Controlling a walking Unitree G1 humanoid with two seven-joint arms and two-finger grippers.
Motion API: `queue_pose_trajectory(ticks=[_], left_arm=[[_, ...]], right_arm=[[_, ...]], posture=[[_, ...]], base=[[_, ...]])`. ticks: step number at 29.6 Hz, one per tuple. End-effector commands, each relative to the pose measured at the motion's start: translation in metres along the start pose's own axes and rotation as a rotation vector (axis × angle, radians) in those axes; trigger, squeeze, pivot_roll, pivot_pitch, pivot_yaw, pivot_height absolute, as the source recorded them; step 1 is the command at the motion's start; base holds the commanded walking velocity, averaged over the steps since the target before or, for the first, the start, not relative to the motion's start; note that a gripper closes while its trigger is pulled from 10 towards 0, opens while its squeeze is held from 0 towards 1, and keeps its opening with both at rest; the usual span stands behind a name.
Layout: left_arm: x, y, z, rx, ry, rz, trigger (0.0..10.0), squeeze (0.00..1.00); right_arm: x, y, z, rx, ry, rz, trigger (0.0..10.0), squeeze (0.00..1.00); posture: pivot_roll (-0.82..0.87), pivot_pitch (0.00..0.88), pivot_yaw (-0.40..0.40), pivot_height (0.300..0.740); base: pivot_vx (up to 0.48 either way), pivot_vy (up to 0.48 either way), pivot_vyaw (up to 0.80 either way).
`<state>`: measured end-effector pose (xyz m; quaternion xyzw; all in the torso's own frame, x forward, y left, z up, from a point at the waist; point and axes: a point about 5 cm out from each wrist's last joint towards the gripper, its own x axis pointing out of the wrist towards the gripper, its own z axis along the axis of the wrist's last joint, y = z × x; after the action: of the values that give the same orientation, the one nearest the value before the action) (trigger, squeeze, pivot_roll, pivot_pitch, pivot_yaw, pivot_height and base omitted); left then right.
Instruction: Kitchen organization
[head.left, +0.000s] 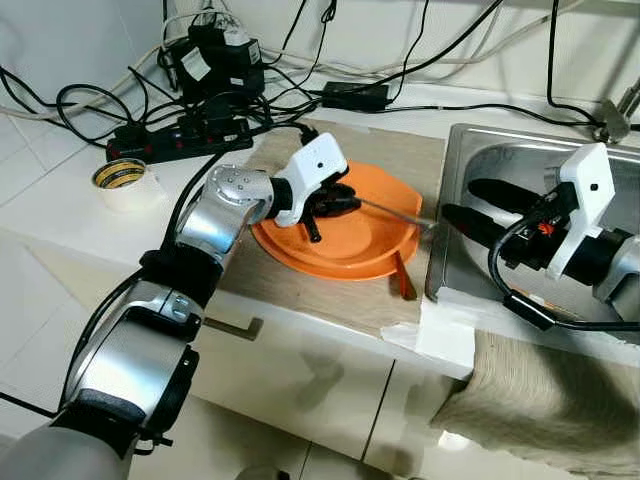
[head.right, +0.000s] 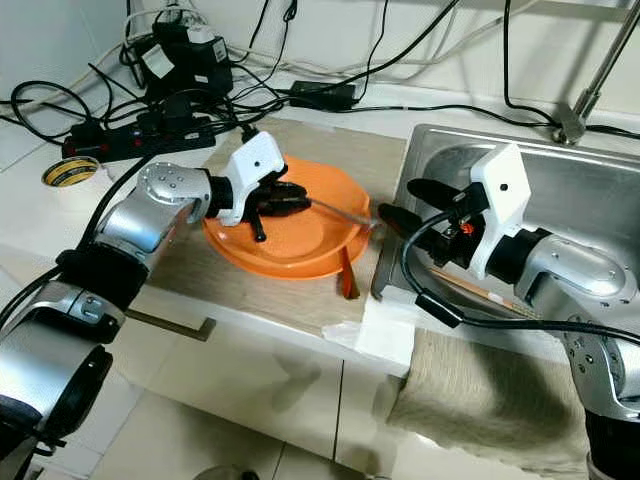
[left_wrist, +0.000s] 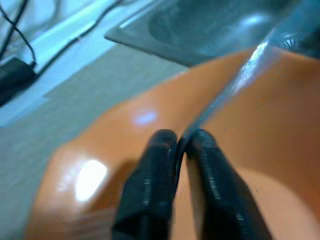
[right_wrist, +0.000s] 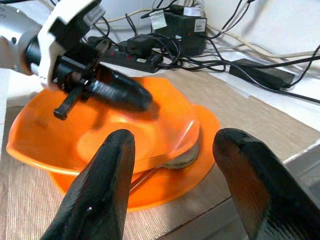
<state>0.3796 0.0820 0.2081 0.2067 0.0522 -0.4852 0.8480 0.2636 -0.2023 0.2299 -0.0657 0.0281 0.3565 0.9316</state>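
Countertop mat (head.left: 385, 150) bears two stacked orange plates (head.left: 350, 245) beside one sink (head.left: 500, 160). Your left gripper (left_wrist: 181, 142), over the plates, pinches one metal utensil (head.left: 395, 213); your right gripper (right_wrist: 172, 142), fingers wide apart, holds nothing.

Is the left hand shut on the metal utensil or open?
Shut: the left hand pinches the utensil's thin handle between its fingers, over the orange plates.

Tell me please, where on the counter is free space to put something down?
Bare mat lies behind the orange plates, up to the sink. White counter is free between the tape roll and the mat's left edge. The back is crowded with the power strip and cables. The left gripper, shut on a utensil, occupies the plates.
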Motion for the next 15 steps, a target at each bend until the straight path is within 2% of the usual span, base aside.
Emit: queue_pose_trajectory(ticks=[1, 5, 10, 15], left_arm=[[-0.003, 0.009, 0.013, -0.026, -0.057, 0.050, 0.0, 0.00], [-0.006, 0.011, 0.022, -0.065, -0.117, 0.073, 0.0, 0.00], [-0.010, 0.014, 0.022, -0.105, -0.129, 0.095, 0.0, 0.00], [-0.010, 0.014, 0.024, -0.106, -0.138, 0.097, 0.0, 0.00]], right_arm=[[0.002, 0.003, 0.002, -0.001, -0.007, 0.007, 10.0, 0.00], [0.002, 0.003, 0.001, 0.004, -0.007, 0.005, 10.0, 0.00], [0.003, 0.002, -0.001, 0.015, -0.006, -0.006, 10.0, 0.00], [0.004, 0.002, -0.001, 0.014, -0.006, -0.009, 10.0, 0.00]], posture=[[-0.07, 0.000, 0.066, 0.740], [-0.07, 0.000, 0.066, 0.740], [-0.06, 0.000, 0.064, 0.740], [-0.06, 0.000, 0.064, 0.740]], base=[[0.000, 0.000, 0.00], [0.000, 0.000, 0.00], [0.000, 0.000, 0.00], [0.000, 0.000, 0.00]])
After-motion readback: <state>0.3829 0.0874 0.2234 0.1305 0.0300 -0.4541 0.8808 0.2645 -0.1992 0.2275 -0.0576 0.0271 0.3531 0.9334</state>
